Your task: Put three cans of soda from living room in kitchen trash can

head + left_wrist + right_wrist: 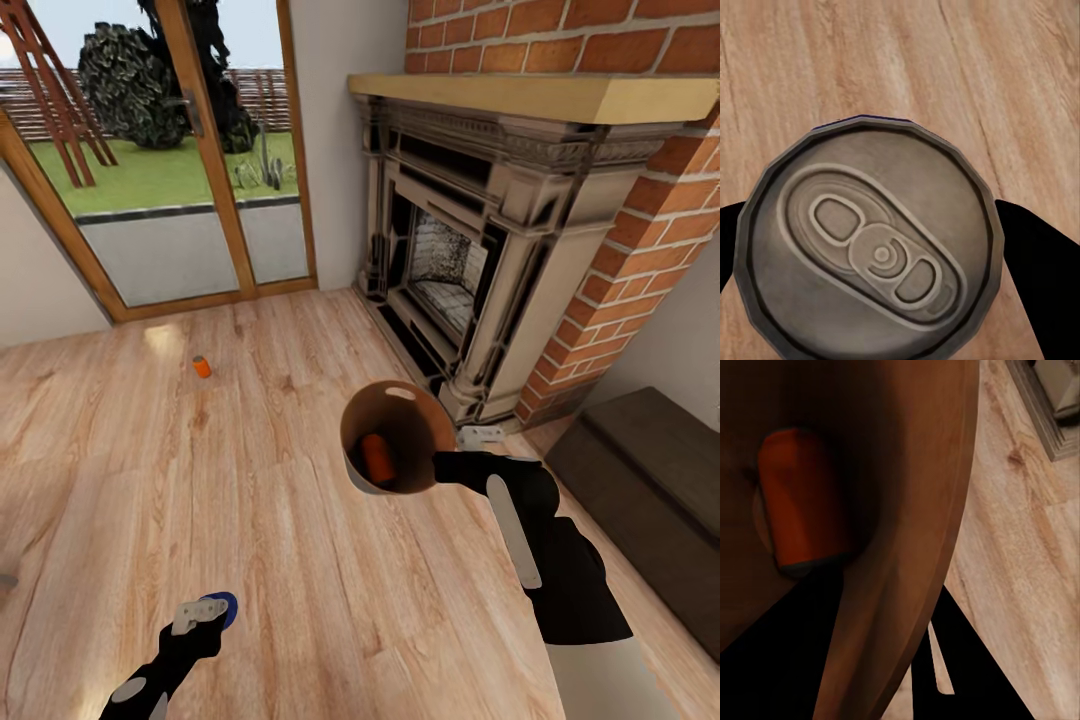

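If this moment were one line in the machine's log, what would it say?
room: living room, fireplace | right gripper: holds bin, orange can inside | left gripper: holds blue can | second orange can: on floor

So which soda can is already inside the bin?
One orange can, lying in the brown-lined bin that the right gripper holds. The other orange can sits on the floor; the blue can is in the left gripper.

Pale wood plank floor (300,520), red-brick fireplace (600,200) with ornate pale surround and wooden mantel (540,95) at far right, wood-framed glass doors (170,150) at far left showing lawn and bush, off-white walls (330,140), dark low bench (650,480) at near right
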### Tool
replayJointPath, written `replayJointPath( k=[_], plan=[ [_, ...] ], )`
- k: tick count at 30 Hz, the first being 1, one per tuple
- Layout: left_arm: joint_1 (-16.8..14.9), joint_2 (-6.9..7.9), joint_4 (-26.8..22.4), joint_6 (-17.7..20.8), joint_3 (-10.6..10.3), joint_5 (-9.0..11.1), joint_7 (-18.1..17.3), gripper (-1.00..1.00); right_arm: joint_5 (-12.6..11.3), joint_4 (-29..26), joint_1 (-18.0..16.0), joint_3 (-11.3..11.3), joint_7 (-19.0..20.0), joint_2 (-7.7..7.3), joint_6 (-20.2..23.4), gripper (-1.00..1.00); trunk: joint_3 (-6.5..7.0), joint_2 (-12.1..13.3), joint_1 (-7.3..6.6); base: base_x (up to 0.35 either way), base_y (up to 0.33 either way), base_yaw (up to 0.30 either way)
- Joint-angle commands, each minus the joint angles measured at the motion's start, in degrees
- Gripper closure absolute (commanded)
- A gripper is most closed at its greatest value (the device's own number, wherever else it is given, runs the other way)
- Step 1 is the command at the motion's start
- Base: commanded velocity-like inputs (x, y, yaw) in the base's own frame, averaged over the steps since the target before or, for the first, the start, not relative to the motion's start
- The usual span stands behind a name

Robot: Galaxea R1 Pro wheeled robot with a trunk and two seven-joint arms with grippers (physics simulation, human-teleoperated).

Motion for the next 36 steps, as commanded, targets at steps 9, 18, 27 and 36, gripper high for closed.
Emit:
replayJointPath(
  k=[9, 18, 27, 36],
  plan=[
    [0.0, 0.06, -3.9, 0.2, 0.7, 0.3, -11.4, 1.00, -0.8, 2.0, 1.2, 0.0, -0.1, 0.01, -0.2, 1.00, 0.26, 0.0, 0.00, 0.000, 0.000, 0.000],
    [0.0, 0.10, -15.9, 15.7, 1.8, 0.8, -25.3, 1.00, -0.5, 12.0, 1.5, 6.8, -3.5, -0.01, -0.7, 1.00, 0.27, 0.0, 0.00, 0.000, 0.000, 0.000],
    [0.0, 0.26, -26.9, 31.7, 10.5, 1.9, -46.6, 1.00, -0.6, 15.5, 1.6, 7.7, -7.9, 0.01, -1.6, 1.00, 0.27, 0.0, 0.00, 0.000, 0.000, 0.000],
    [0.0, 0.27, -30.4, 37.9, 11.5, 2.2, -54.2, 1.00, -0.6, 19.7, 1.7, 7.8, -8.1, 0.01, -3.8, 1.00, 0.27, 0.0, 0.00, 0.000, 0.000, 0.000]
  ],
)
